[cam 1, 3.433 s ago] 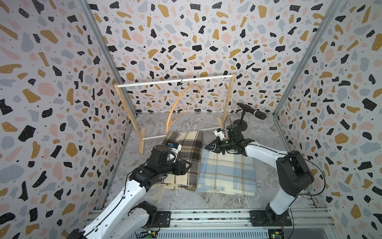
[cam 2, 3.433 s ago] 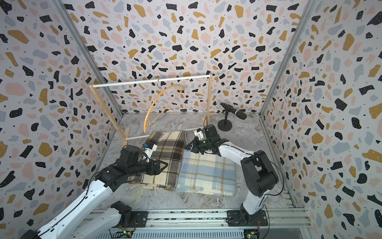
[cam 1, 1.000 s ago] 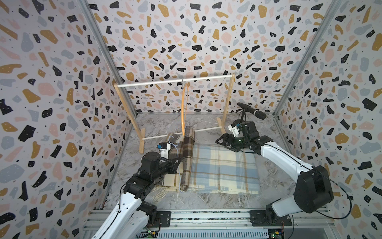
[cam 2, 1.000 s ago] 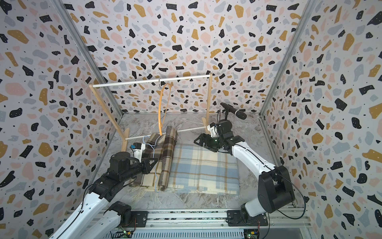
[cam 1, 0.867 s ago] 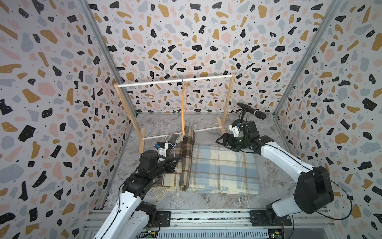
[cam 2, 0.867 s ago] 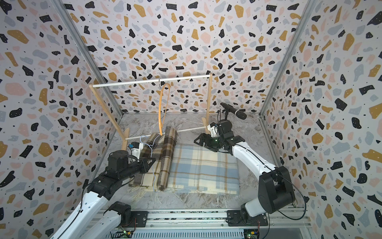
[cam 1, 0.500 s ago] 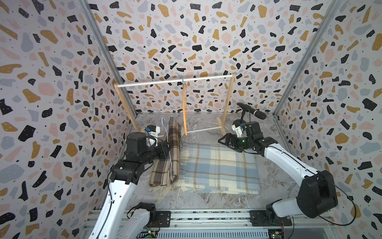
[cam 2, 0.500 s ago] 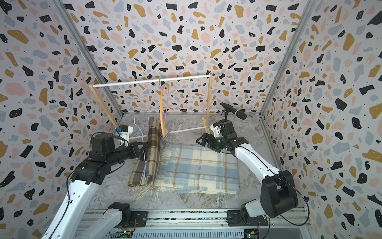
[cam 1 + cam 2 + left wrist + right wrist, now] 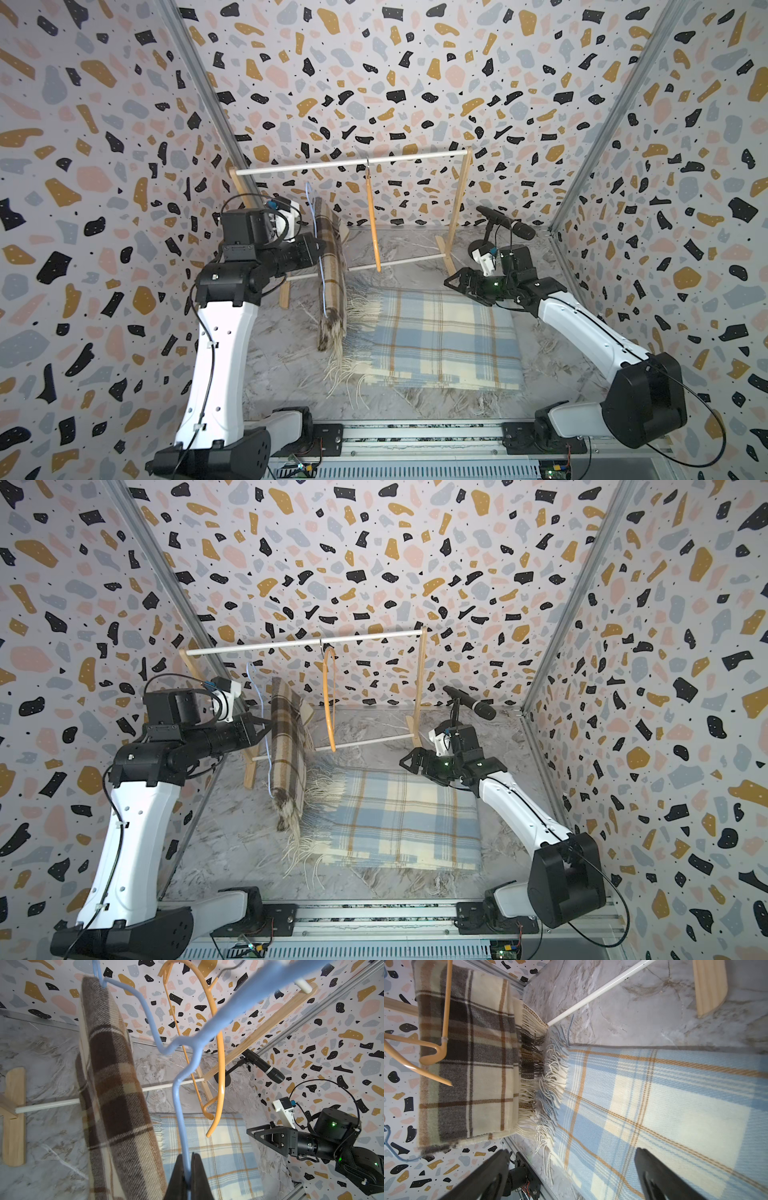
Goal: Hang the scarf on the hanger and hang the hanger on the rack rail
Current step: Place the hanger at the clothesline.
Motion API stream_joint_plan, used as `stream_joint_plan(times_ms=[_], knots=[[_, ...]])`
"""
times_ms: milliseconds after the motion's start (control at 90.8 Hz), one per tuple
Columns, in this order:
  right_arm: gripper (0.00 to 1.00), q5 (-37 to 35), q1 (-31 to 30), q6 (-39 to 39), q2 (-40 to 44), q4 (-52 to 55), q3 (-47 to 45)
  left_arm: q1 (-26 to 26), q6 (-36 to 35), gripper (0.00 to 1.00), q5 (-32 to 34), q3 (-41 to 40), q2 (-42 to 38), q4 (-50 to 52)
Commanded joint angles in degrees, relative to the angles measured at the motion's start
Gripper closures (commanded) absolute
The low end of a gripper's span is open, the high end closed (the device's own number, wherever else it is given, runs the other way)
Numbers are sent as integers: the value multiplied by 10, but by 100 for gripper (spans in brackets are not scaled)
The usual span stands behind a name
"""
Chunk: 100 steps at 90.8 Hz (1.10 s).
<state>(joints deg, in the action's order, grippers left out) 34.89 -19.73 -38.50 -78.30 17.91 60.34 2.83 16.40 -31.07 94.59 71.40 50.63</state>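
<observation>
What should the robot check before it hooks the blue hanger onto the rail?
1. Left gripper shut on blue hanger: ok.
2. Brown plaid scarf draped over it: ok.
3. Hanger hooked on white rail: not ok.
4. Rail free beside orange hanger: ok.
5. Right gripper open, away from the hanger: ok.
6. Brown scarf's tassels clear of blue plaid scarf: cannot tell.

The rack stands at the rear of the surface. A first hanger hangs from its top rail at mid-span. Left of it, a second hanger carries the draped scarf. A flat scarf lies in front of the rack, just right of the draped scarf. A microphone stands right of the rack.
</observation>
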Motion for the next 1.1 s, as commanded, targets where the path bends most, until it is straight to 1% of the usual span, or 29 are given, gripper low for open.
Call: stream_joint_plan(times_ms=[0, 264, 374, 584, 760, 914, 1090], knots=[[0, 2, 5, 9, 27, 12, 0, 16, -40, 100, -34, 72, 22, -13], [0, 5, 8, 4, 25, 12, 8, 54, -89, 100, -43, 185, 113, 50], [0, 5, 8, 5, 24, 12, 10, 60, -111, 100, -43, 239, 157, 83], [0, 2, 9, 4, 27, 12, 2, 67, -115, 100, -42, 327, 231, 112], [0, 2, 10, 6, 28, 11, -1, 78, -122, 100, -17, 384, 275, 132], [0, 2, 11, 6, 26, 12, -3, 93, -121, 100, -14, 408, 309, 137], [0, 0, 12, 4, 24, 12, -5, 95, -128, 100, 4, 391, 329, 134]])
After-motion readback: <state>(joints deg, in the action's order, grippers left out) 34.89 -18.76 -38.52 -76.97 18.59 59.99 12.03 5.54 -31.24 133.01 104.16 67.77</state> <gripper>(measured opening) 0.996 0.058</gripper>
